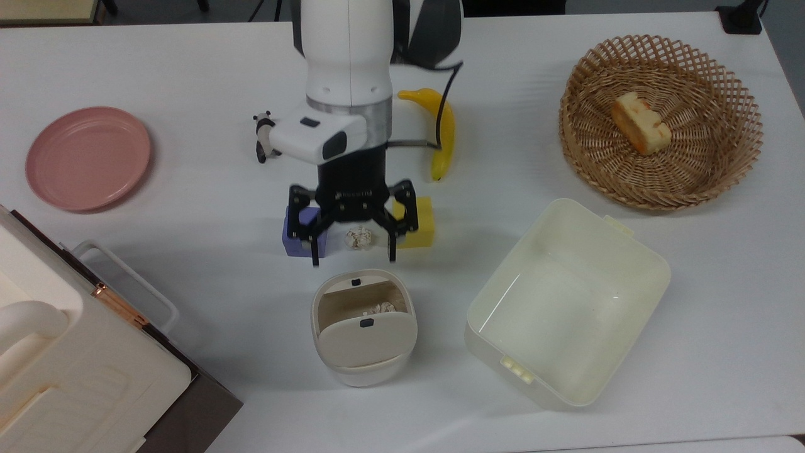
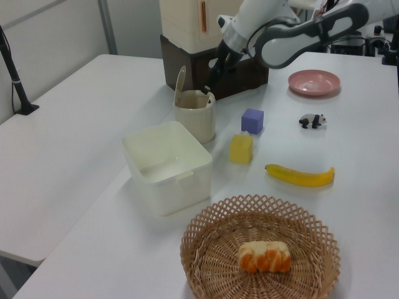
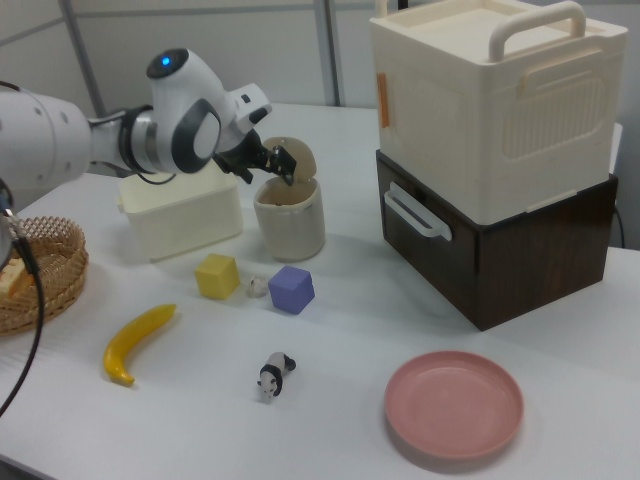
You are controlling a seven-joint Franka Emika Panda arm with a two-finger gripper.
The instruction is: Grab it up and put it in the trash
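White tabletop (image 1: 188,207) carried everything, with the trash (image 1: 363,327) as landmark: a rounded cream plastic bin, its swing lid tilted, one crumpled white wad (image 1: 381,308) lying inside. Beyond it in the top view the gripper (image 1: 352,255) hung with fingers spread apart and empty. A second crumpled paper ball (image 1: 359,237) sat on the table between one purple cube (image 1: 299,231) and one yellow cube (image 1: 417,230). Right of the trash stood one smooth rectangular cream tub (image 1: 566,302).
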